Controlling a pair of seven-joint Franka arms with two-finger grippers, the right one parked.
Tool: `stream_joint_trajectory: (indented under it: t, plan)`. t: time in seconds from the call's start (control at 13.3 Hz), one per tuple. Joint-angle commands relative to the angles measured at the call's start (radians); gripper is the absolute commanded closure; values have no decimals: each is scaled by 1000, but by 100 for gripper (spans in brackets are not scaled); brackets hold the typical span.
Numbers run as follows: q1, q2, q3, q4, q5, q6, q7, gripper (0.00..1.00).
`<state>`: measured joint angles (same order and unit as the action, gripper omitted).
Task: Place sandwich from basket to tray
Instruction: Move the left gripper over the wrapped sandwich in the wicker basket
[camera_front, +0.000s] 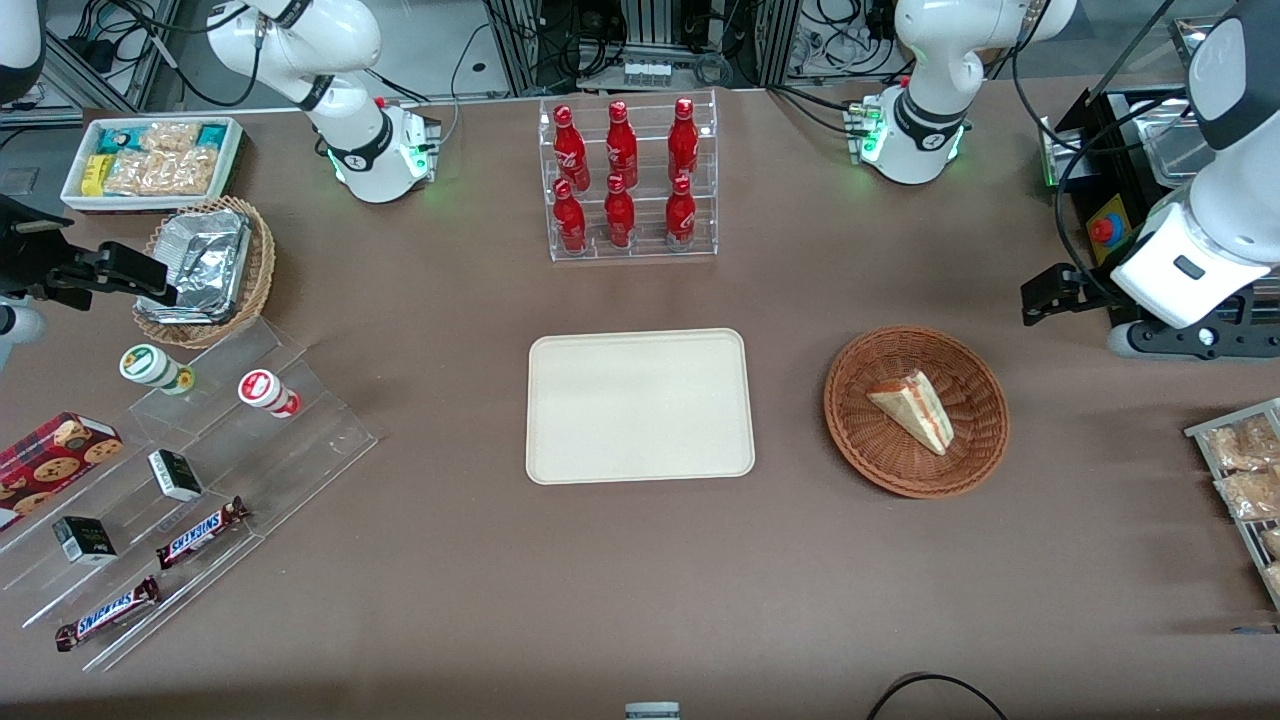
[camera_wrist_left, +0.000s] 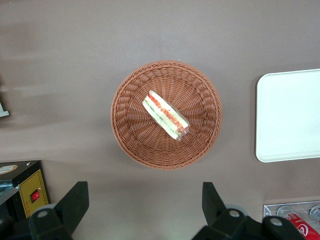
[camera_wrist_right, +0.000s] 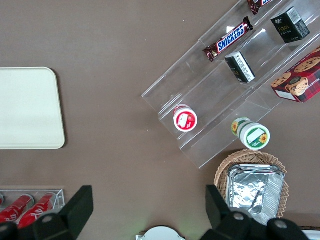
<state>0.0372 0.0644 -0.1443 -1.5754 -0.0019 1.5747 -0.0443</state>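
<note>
Tray (camera_front: 640, 406): bare, mid-surface. Basket (camera_front: 916, 410): beside it, toward the working arm's end; holds sandwich (camera_front: 914, 408). Gripper (camera_wrist_left: 144, 212): jaws wide, empty, high above basket; sandwich's long axis diagonal to them.

I see my open gripper (camera_wrist_left: 142, 207) hovering above the basket (camera_wrist_left: 131, 140) holding the sandwich (camera_wrist_left: 166, 114), tray (camera_wrist_left: 287, 115) nearby.

Gripper (camera_wrist_left: 141, 207) hangs open above the worktop (camera_wrist_left: 75, 60), directly over the basket (camera_wrist_left: 200, 145) holding the sandwich (camera_wrist_left: 166, 114); tray (camera_wrist_left: 290, 115) lies farther off.
</note>
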Motion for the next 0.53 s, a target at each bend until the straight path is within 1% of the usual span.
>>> stream_joint_trajectory:
  t: [0.0,0.15,0.45]
  plan:
    - [6,-6,-1,9,-10,-15,12,0]
    - [3,8,-1,-3,-10,-9,9,0]
    - [-7,83,-8,-76,-10,34,4,0]
